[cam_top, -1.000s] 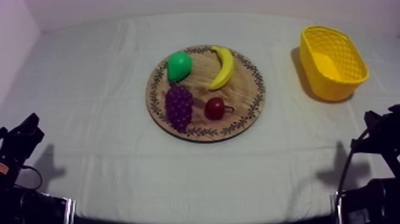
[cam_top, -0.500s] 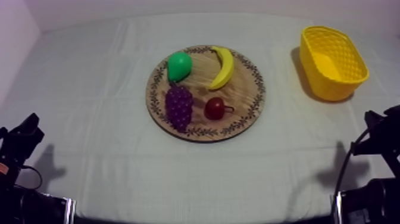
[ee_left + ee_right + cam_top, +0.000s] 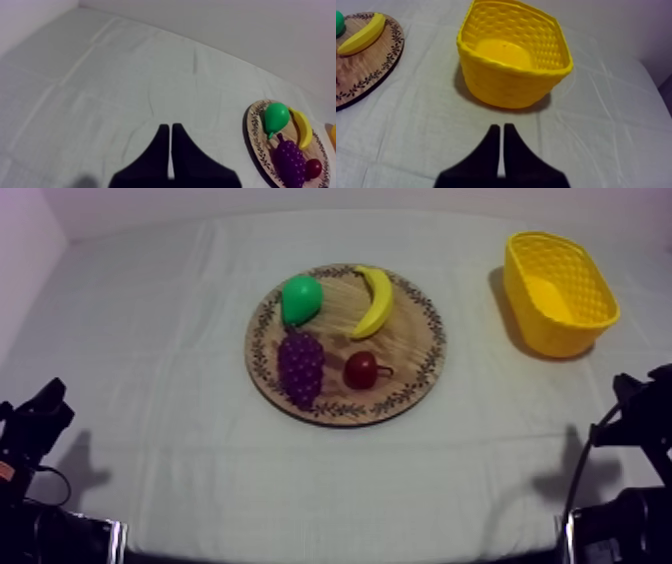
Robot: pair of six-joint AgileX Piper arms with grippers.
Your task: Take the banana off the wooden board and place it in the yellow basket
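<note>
**A:** Where do the left fingers [image 3: 167, 132] sit, and why there?

**B:** Low at the left side of the counter [image 3: 150, 348], pressed together into a narrow black wedge with nothing between them. I'd judge that arm is simply parked, since the basket stands at the other side.

**A:** What covers the counter?

**B:** A matte grey-white cloth with soft creases.

**A:** Next, the board [image 3: 412, 358]?

**B:** It's flat round wood with visible grain and a leafy pattern round the rim, mid-counter. A smooth green pear [image 3: 300, 298] and a knobbly purple bunch of grapes [image 3: 300, 366] fill its left half. The banana [image 3: 376, 300] lies on the far right part of the board, a smooth yellow curve near the pear but apart from it. A glossy small red fruit [image 3: 360, 370] sits nearer.

**A:** Is the banana easy to grasp?

**B:** There is bare wood along both its sides, so fingers could straddle its narrow width. It looks like hard plastic, so it might slip.

**A:** And the basket [image 3: 545, 336]?

**B:** It's yellow and oblong with woven-look walls and an open top, holds nothing, and stands well apart from the board.

**A:** The right fingers [image 3: 497, 133]?

**B:** They are pressed together on nothing, pointing at the basket's near wall. That arm seems better placed for the job.
</note>
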